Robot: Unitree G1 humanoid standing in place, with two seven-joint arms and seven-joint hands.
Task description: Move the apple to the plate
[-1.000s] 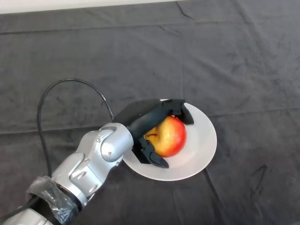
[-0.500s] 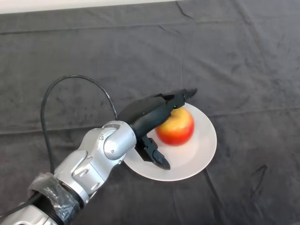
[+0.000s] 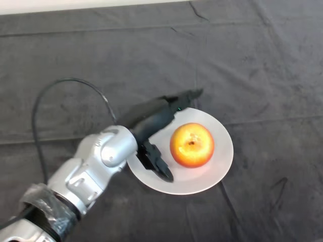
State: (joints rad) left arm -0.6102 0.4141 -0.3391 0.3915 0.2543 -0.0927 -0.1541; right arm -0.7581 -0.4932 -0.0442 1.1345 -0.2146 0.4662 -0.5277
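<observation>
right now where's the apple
In the head view the apple sits on the white plate, right of centre, just right of the open left hand.

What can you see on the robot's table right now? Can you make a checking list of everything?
Surface: table under a dark cloth, wrinkled.
Job's things: apple sits on the white plate, stem dimple facing up.
Clutter: nothing seen.
Hand: left hand open, fingers straight, apart from the apple that sits to its right, holding nothing.
Cables: left out of this sheet.
Surroundings: a pale strip along the top edge beyond the cloth; nothing else seen.
</observation>
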